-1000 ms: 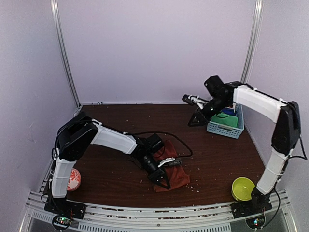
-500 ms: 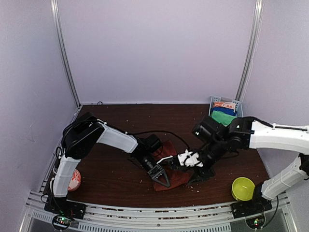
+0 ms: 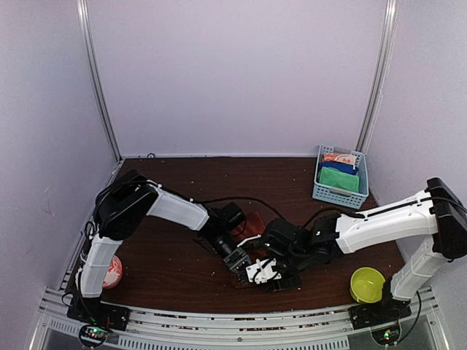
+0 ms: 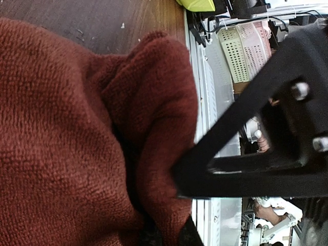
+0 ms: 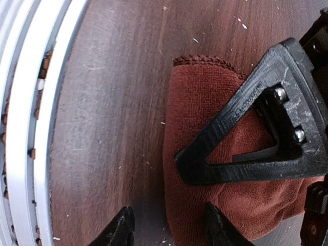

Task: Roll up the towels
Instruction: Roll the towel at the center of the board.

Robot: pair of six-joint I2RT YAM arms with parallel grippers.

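left claw (image 3: 240,263) pinching rust-red towel (image 4: 61,128), bunched fold

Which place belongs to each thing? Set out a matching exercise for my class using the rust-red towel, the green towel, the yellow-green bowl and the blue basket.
Things
1 rust-red towel
2 green towel
3 yellow-green bowl
4 blue basket

Places
A far right corner of the table
B inside the basket
C middle, towards the near edge
D near right corner

Pairs: 1-C, 2-B, 3-D, 4-A
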